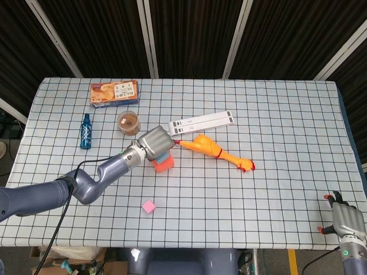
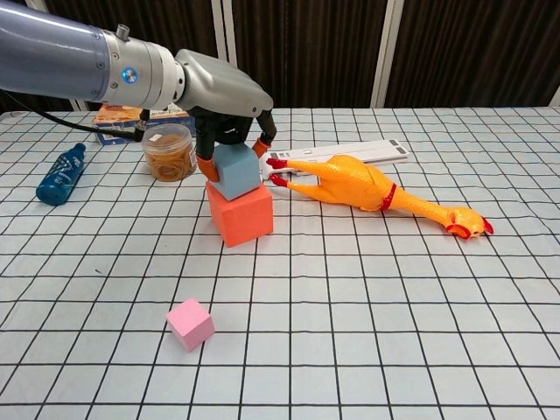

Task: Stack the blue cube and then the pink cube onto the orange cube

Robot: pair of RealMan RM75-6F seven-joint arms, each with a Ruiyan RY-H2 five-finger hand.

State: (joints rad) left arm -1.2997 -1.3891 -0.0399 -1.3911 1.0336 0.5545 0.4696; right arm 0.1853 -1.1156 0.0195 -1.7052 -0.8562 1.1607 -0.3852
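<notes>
A smooth, matt grey shell is seen on the left hand (image 2: 223, 87). The cubes (image 2: 239, 213) look matt, foam-like. The chicken (image 2: 367, 190) appears glossy rubber. The table (image 2: 394, 297) is covered in checked cloth.

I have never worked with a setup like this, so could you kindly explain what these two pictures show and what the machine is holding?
This is a two-armed robot with finger hands, steered remotely by a person. The head view looks down on the checkered table; the chest view looks across it from lower down. The left hand grips a blue cube resting on an orange cube. A pink cube waits nearer the robot. The right hand idles at the table's edge, holding nothing. Also lying there: a rubber chicken, a jar, a blue bottle, a snack box and a white strip.
</notes>
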